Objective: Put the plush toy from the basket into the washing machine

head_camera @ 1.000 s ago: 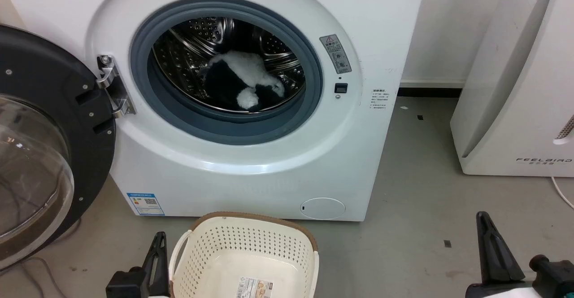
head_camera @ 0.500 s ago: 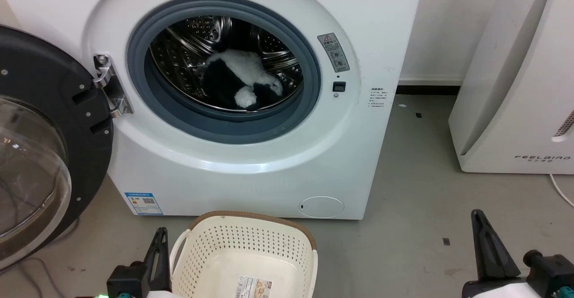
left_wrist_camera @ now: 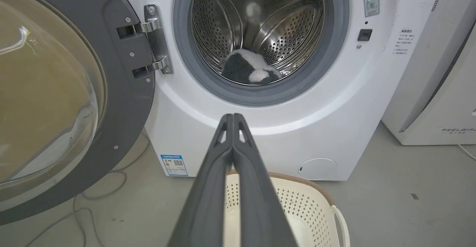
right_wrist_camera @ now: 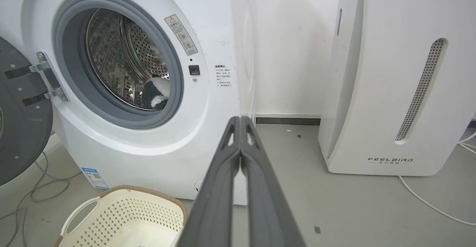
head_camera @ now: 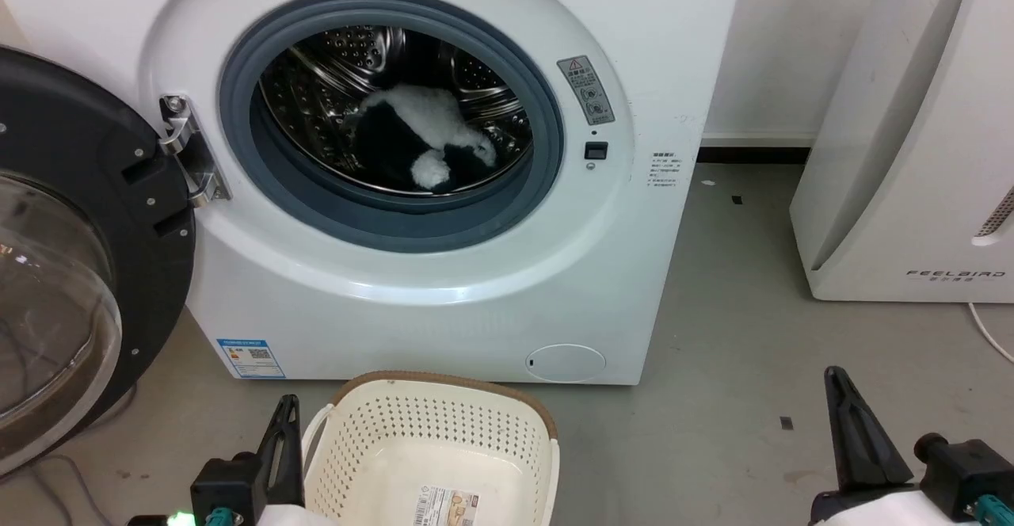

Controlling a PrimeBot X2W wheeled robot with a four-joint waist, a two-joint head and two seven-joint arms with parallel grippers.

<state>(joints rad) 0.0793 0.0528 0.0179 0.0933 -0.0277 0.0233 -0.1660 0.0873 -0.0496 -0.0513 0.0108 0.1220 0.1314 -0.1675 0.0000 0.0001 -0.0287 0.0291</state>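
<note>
The black-and-white panda plush toy (head_camera: pixel 420 142) lies inside the steel drum of the white washing machine (head_camera: pixel 444 288), whose dark glass door (head_camera: pixel 71 272) stands swung open at the left. From the left wrist view the plush toy (left_wrist_camera: pixel 249 70) rests low in the drum. The cream basket (head_camera: pixel 432 439) with brown rim sits on the floor before the machine, holding nothing but its label sticker. My left gripper (head_camera: pixel 287 411) is shut beside the basket's left side, its fingers (left_wrist_camera: pixel 232 118) pressed together. My right gripper (head_camera: pixel 836 383) is shut at the lower right, holding nothing.
A white FEELBIRD appliance (head_camera: pixel 911 154) stands to the right of the washing machine, with a white cable (head_camera: pixel 990 336) on the floor beside it. Grey cables (left_wrist_camera: pixel 93 202) lie under the open door. Grey concrete floor (head_camera: pixel 729 312) stretches between the two machines.
The whole head view has shifted slightly, so the camera moved. Both grippers sit a little higher in that view than before. The plush toy and basket have stayed put.
</note>
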